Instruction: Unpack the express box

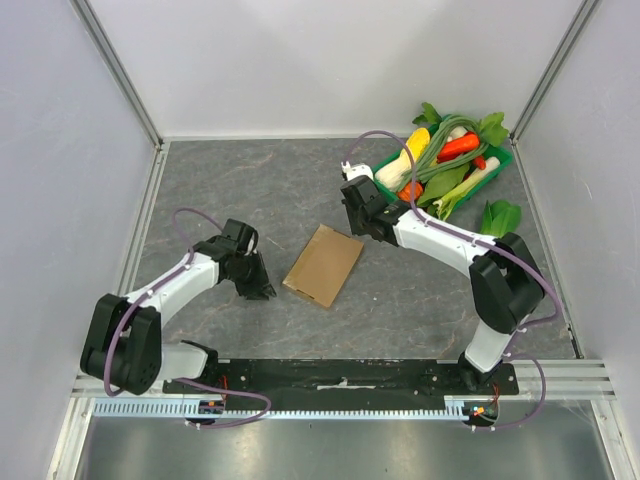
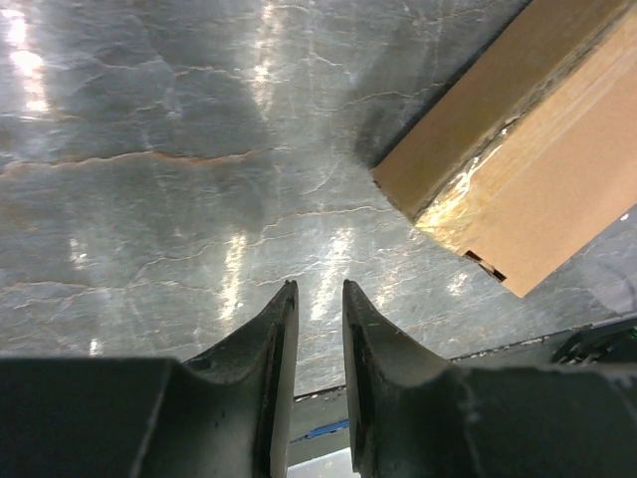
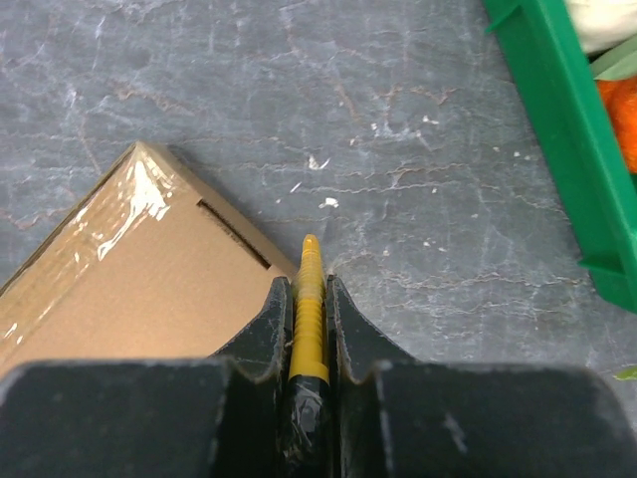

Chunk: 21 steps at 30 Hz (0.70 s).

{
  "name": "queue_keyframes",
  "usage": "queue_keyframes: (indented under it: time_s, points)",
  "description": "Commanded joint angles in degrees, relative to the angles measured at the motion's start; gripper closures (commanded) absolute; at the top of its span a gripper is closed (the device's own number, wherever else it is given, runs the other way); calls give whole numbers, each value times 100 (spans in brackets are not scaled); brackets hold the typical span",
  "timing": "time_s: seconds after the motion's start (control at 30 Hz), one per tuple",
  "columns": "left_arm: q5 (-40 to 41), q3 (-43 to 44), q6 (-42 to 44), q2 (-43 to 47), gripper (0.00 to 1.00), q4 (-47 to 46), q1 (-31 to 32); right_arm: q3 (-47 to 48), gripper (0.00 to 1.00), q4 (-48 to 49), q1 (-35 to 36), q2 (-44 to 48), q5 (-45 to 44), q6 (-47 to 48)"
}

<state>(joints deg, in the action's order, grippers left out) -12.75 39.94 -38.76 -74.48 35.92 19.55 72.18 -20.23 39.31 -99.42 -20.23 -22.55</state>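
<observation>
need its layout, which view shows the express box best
Top external: the whole express box lies flat between the arms. Left wrist shows one taped corner; right wrist another, beside the yellow tool in the right claw.

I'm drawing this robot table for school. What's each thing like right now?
express box: shut, taped, lying flat.
left gripper: barely open, empty.
right gripper: shut on yellow tool.
green tray: full of vegetables.
loose leaf: lying outside the tray.
</observation>
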Motion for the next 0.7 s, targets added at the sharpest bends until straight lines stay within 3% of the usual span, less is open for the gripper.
queue_keyframes:
  time_s: [0.0,0.17,0.53,0.67]
  points:
    - [-455,-13,-272,-312,70,-559,137,156,100,169,24,18,466,110]
    - [-711,294,-421,-866,70,-1043,189,-291,100,63,24,396,976,-127]
    - [-368,2139,-272,-2315,70,-990,189,-1373,100,-236,138,1828,1566,-926]
    - [-394,2736,-193,-2825,70,-1157,189,-1637,100,-245,602,2259,1523,-1260]
